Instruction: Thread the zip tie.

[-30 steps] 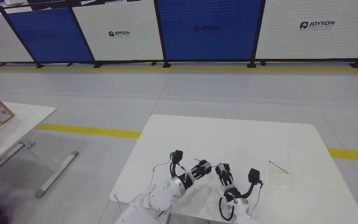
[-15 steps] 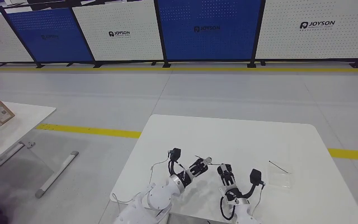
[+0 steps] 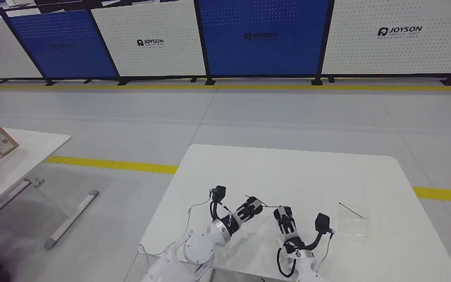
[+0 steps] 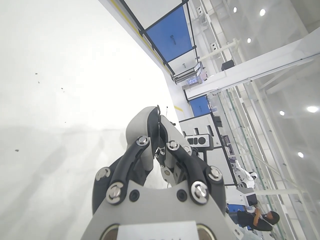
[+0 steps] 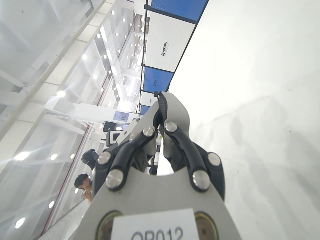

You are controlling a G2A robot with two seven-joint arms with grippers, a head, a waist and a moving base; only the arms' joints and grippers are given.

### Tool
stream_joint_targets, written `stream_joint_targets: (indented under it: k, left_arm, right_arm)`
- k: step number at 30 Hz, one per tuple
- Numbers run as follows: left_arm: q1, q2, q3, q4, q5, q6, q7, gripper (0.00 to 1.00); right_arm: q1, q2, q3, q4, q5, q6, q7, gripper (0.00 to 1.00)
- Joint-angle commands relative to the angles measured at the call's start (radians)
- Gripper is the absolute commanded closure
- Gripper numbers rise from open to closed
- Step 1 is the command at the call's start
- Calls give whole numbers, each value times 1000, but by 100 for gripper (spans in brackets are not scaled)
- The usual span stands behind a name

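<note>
Zip tie [image 4: 159, 123] gripped, left pincer [image 4: 156, 113], right pincer [image 5: 162, 99]

Zip tie [image 3: 267, 205] over table [image 3: 303, 166] (middle)

Dark logo print on white perforated wall panel [image 3: 399, 31], one o'clock; fainter mark on blue perforated panel [image 3: 261, 36], twelve o'clock. White sticker [image 5: 152, 222] on grey metal wrist plate [image 5: 155, 191]: characters cropped.

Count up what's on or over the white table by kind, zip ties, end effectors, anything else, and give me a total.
Zip ties: 2, the held zip tie between the end effectors and the spare zip tie lying on the table.
End effectors: 2, the left end effector and the right end effector.
Clear sheet: 1.
Total: 5.
</note>
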Motion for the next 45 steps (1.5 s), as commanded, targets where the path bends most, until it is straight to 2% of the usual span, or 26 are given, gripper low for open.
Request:
stream_joint_targets:
  k: [1,6,7,8,12,14,17,25,35,36,37,38,42,45]
  left_arm:
    - [0,0,-1,0,-1,-2,-5,100]
    - [2,2,-3,-2,-3,-4,-16,100]
    - [3,2,-4,-2,-5,-4,-17,76]
    - [3,2,-4,-3,-6,-4,-18,70]
    - [2,2,-6,-1,-6,-1,-13,82]
    - [1,1,-5,0,-8,-1,-12,82]
    - [0,1,-5,3,-9,0,-11,97]
    - [-11,-1,3,13,-3,5,-14,100]
    - [-5,0,6,-10,-21,-8,-34,100]
    - [-5,0,6,-11,-22,-8,-34,100]
    - [-4,0,5,-11,-27,-5,-32,100]
    - [-4,-1,4,-11,-34,0,-28,100]
    - [-5,-4,-2,-12,-83,31,-6,100]
    - [-5,-9,-15,-21,-153,65,27,100]
  right_arm:
    - [0,0,0,-1,-8,5,0,100]
    - [-2,1,-3,-7,-21,15,0,100]
    - [-3,1,-4,-8,-22,16,-1,100]
    - [-3,1,-4,-9,-23,16,-1,100]
    - [-2,0,-6,-5,-23,16,0,100]
    - [-1,0,-6,-3,-22,16,0,100]
    - [-1,0,-6,-4,-24,13,-1,100]
    - [-2,1,-1,-4,-26,11,-2,100]
    - [9,0,-5,-3,-29,16,13,100]
    - [9,0,-4,-4,-28,15,14,96]
    - [8,0,-3,-7,-22,8,13,29]
    - [7,0,-1,-7,-20,3,13,0]
    - [-5,3,6,-15,-28,-19,14,0]
    - [-26,7,20,-25,-29,-38,3,0]
